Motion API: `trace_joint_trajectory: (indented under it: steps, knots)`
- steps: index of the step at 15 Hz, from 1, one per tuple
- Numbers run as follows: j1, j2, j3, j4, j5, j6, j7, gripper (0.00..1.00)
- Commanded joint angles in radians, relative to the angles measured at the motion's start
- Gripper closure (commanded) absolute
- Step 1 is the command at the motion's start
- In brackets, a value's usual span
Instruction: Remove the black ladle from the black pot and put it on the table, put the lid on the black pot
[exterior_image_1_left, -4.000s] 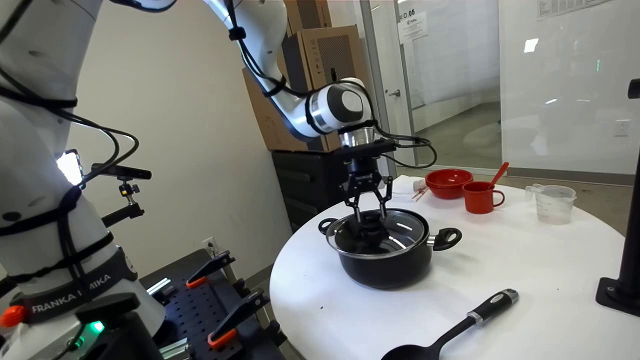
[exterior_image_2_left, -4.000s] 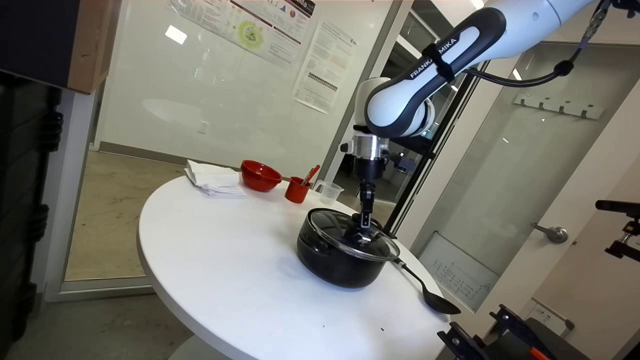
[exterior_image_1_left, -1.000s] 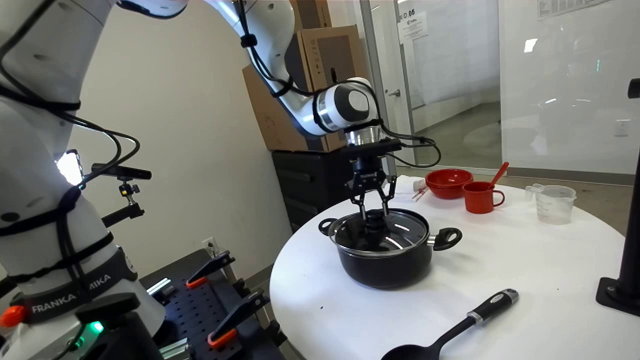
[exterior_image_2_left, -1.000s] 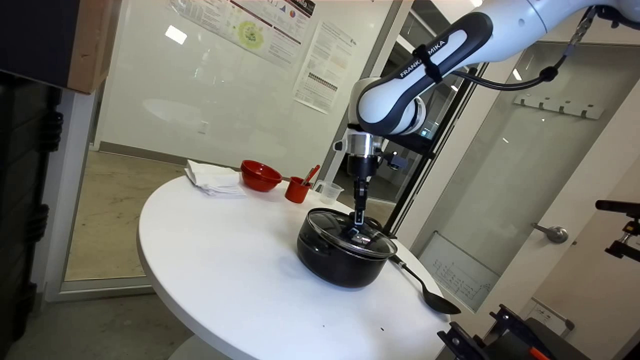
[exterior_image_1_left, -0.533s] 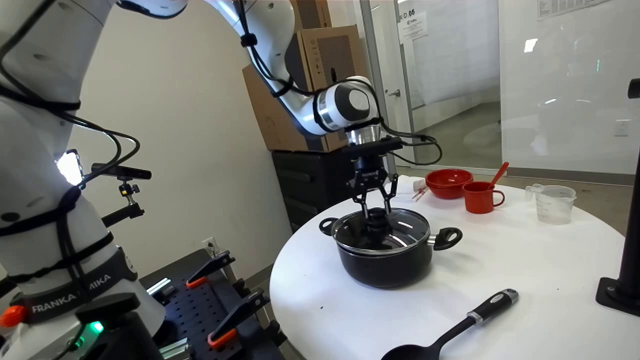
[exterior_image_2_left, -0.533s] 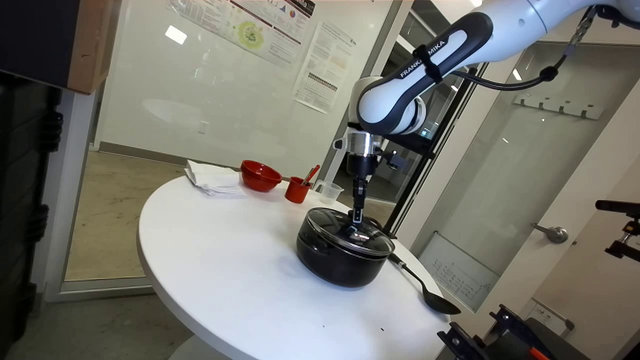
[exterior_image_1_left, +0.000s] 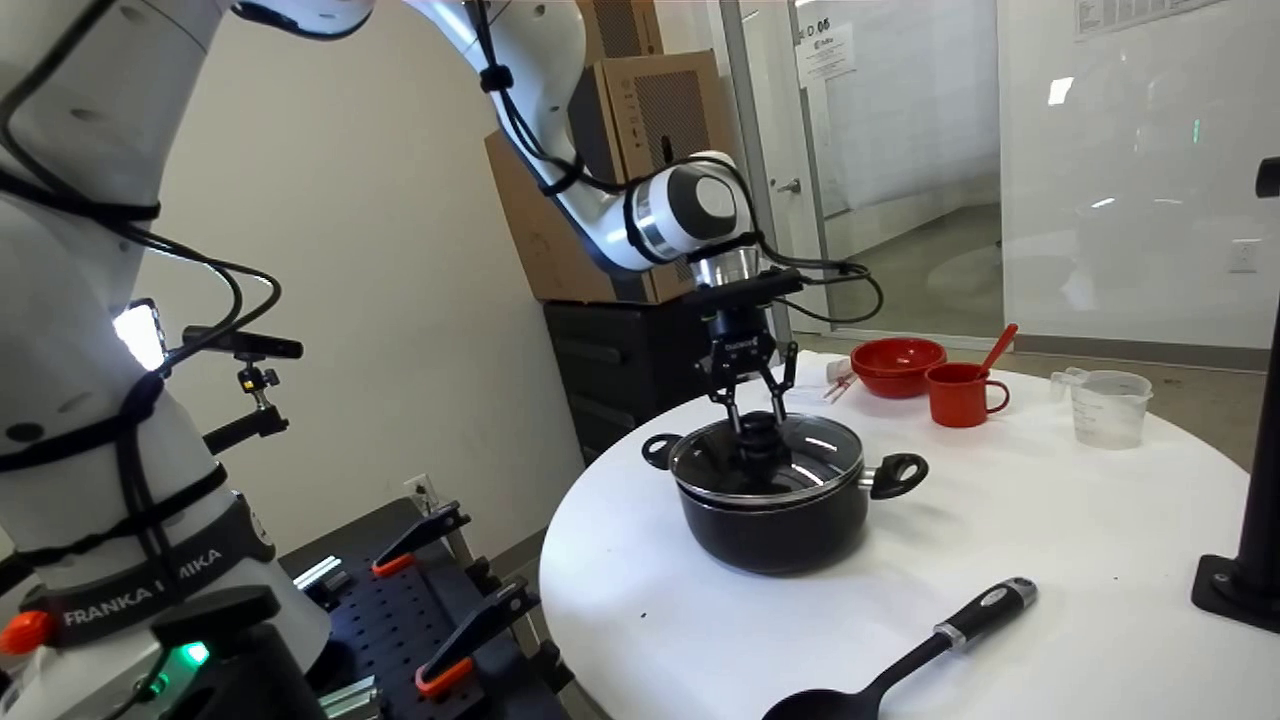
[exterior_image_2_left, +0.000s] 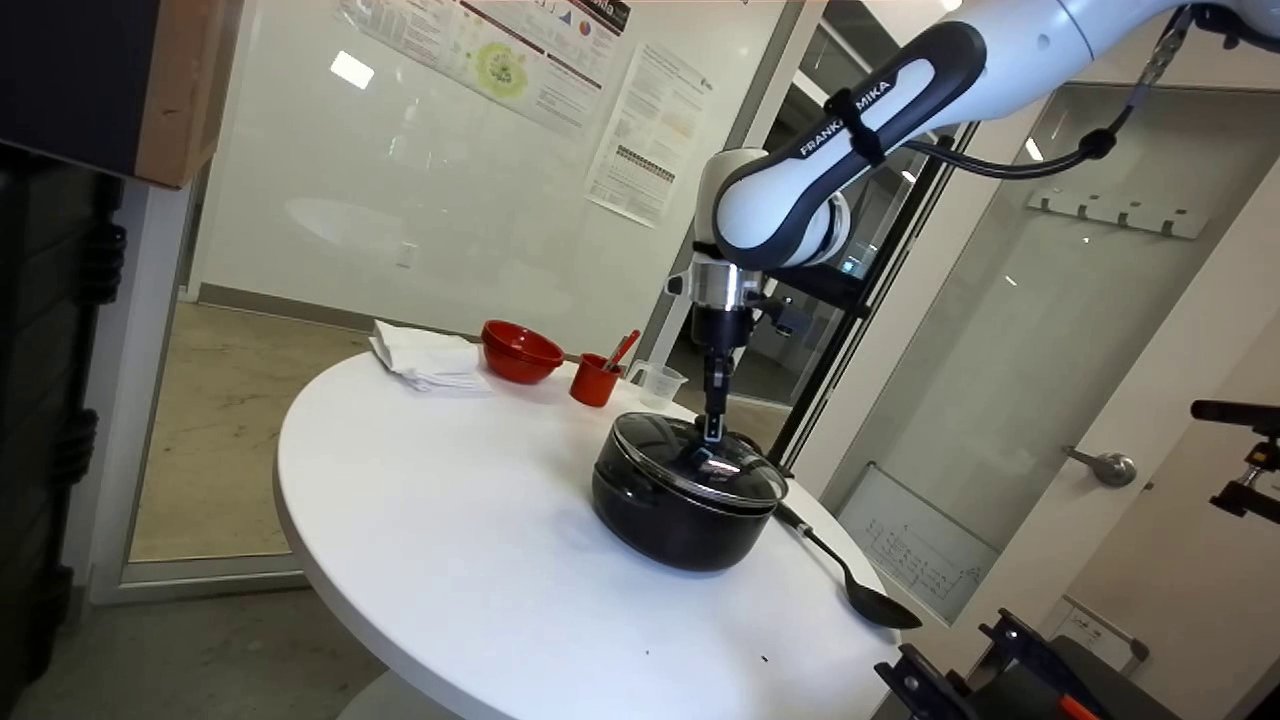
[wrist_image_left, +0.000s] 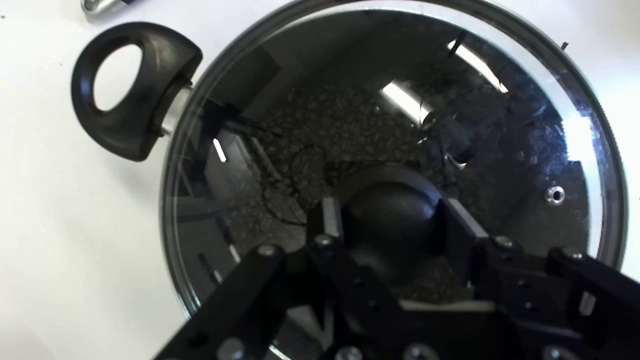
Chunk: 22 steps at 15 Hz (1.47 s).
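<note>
Above the black pot (exterior_image_1_left: 775, 537), pincer (exterior_image_1_left: 758, 420) gripping lid (exterior_image_1_left: 812, 456), arm base (exterior_image_1_left: 165, 582) lettered "FRANKA"

Lid (exterior_image_1_left: 765, 478) blocking pot (exterior_image_1_left: 775, 537), free gap to ladle (exterior_image_1_left: 908, 664)

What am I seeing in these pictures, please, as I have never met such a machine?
This is a robot arm over a white table. Two pictures are taken from outside the robot; the wrist view looks down from the arm's end. The gripper holds a glass lid by its knob over the black pot; whether it sits flat is hard to tell. The table also bears a black ladle, red bowls, a red mug holding a red utensil, and a clear measuring cup.
</note>
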Motion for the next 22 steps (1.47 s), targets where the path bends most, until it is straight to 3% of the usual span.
trace_joint_trajectory:
  steps: [1, 13, 14, 15, 16, 20, 22]
  knots:
    - [0.034, -0.014, -0.032, 0.001, -0.058, 0.005, 0.051, 0.75]
    - [0.059, 0.016, -0.048, -0.023, -0.14, 0.086, 0.106, 0.75]
    - [0.058, 0.017, -0.048, -0.022, -0.142, 0.088, 0.106, 0.61]
    - [0.058, 0.018, -0.048, -0.022, -0.143, 0.09, 0.106, 0.25]
    - [0.057, 0.017, -0.048, -0.021, -0.142, 0.091, 0.104, 0.24]
    - [0.056, 0.017, -0.048, -0.026, -0.14, 0.127, 0.1, 0.0]
    - [0.055, 0.013, -0.045, -0.03, -0.135, 0.134, 0.095, 0.0]
